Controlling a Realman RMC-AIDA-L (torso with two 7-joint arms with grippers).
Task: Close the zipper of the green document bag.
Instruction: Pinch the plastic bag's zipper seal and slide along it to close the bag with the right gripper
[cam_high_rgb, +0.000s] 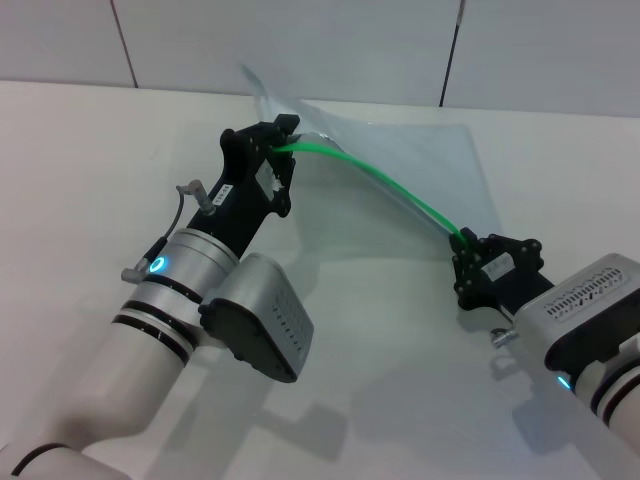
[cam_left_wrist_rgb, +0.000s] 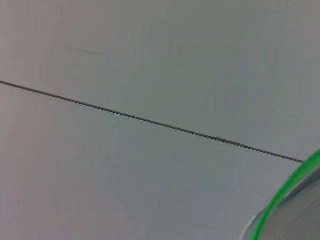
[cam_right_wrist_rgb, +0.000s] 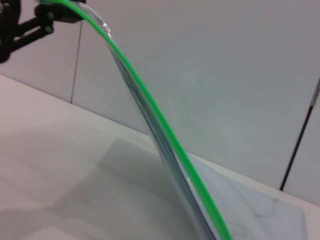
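Between the two hands, above the white desk (cam_high_rgb: 90, 150), the zipper (cam_high_rgb: 385, 185), a thin bright green strip along one long edge of the pouch, is stretched in a sagging arc. It belongs to the green document bag (cam_high_rgb: 420, 160), a large flat pouch of translucent pale blue-green plastic, which is lifted by that edge while its far part trails down towards the desk near the grey tiled wall (cam_high_rgb: 300, 40).

One end of the strip is pinched in the left hand (cam_high_rgb: 283, 135), whose black fingers are clenched on the bag's corner at the higher, farther end. The other end is grasped by the right hand (cam_high_rgb: 466, 243), clenched on the strip at the lower, nearer end. The slider itself cannot be made out in any view; it may be hidden inside one of the grips.

The long axis of the zipper is seen to run from the left hand, far and high, down to the right hand, near and low. Closing is judged to call for travel along exactly this line, one hand anchoring the edge while the other is drawn away, so that the strip is kept taut. From the right wrist view the strip (cam_right_wrist_rgb: 165, 130) is seen curving up towards the left hand (cam_right_wrist_rgb: 30, 22); some slack is therefore judged to remain.
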